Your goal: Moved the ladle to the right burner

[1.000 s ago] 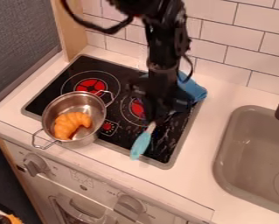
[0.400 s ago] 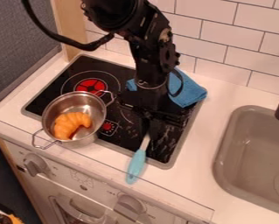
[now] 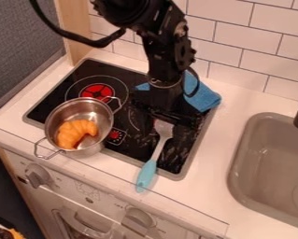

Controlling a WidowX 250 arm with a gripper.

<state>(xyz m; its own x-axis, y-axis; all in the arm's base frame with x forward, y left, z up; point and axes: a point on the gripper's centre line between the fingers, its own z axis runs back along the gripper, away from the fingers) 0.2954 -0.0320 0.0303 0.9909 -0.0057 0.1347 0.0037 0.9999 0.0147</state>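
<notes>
The gripper hangs over the right part of the black stove, just above and behind the ladle's head. The ladle lies slanted across the stove's front right part. Its pale, flat-looking head is toward the back, and its light blue handle extends over the front edge of the stove onto the counter rim. The gripper and arm cover much of the right burner, leaving part of its ring in view. Whether the gripper touches the ladle cannot be told.
A steel pot holding an orange croissant stands at the stove's front left, beside the red left burner. A blue cloth lies behind the gripper at the back right. The sink is farther right.
The ladle has shifted toward the front, and its head has come into view from under the gripper. The gripper moved slightly left, then back a little to the right.
</notes>
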